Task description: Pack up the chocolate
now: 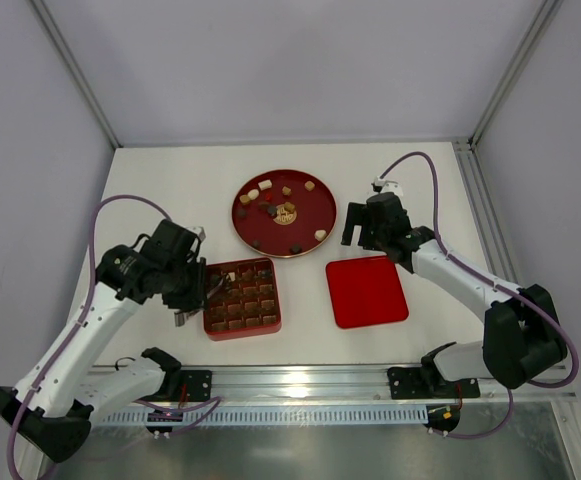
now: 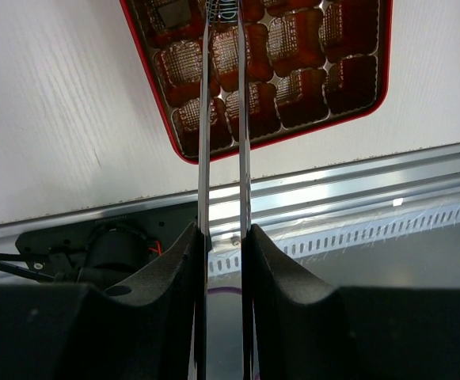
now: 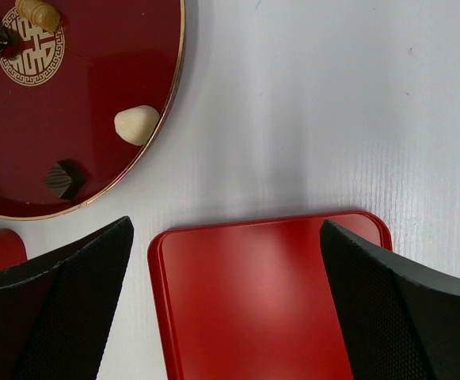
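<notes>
Several chocolate pieces (image 1: 285, 212), dark, tan and cream, lie on a round red plate (image 1: 240, 215). The right wrist view shows a cream piece (image 3: 137, 124) and a dark one (image 3: 63, 178) near the plate's rim. The square red tray (image 1: 242, 331) holds a few pieces in its far cells, one of them dark (image 2: 174, 12). My left gripper (image 2: 223, 233) is shut on metal tweezers (image 2: 222, 119). Their blades reach over the tray's cells, and the tips are cut off at the frame's top. My right gripper (image 3: 226, 226) hangs open over the far edge of the flat red lid (image 3: 253, 301).
The lid (image 1: 367, 291) lies flat to the right of the tray, below the plate. An aluminium rail (image 1: 320, 378) runs along the table's near edge. Frame posts stand at the far corners.
</notes>
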Robot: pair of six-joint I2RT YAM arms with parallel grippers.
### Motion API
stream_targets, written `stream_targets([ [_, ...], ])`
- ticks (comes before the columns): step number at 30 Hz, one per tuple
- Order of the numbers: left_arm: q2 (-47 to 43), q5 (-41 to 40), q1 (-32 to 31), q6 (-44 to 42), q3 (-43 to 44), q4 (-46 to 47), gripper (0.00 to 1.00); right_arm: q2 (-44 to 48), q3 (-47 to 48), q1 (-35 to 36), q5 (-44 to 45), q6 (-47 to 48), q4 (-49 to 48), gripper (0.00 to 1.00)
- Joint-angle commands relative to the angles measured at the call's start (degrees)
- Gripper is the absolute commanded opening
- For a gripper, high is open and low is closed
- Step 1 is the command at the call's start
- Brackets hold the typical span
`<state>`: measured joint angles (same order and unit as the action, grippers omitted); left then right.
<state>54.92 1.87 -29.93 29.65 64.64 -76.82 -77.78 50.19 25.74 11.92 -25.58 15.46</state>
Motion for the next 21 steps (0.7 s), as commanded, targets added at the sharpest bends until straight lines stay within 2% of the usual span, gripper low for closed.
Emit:
stream_targets([
  [1, 0.1, 1.1, -0.2, 0.5, -0.1, 2.2, 0.29, -0.3, 1.1, -0.2, 0.7, 0.1, -1.8, 1.00],
  [21, 1.6, 1.5, -0.3, 0.2, -0.5, 3.2, 0.32, -0.4, 0.9, -0.2, 0.6, 0.4, -2.2, 1.00],
])
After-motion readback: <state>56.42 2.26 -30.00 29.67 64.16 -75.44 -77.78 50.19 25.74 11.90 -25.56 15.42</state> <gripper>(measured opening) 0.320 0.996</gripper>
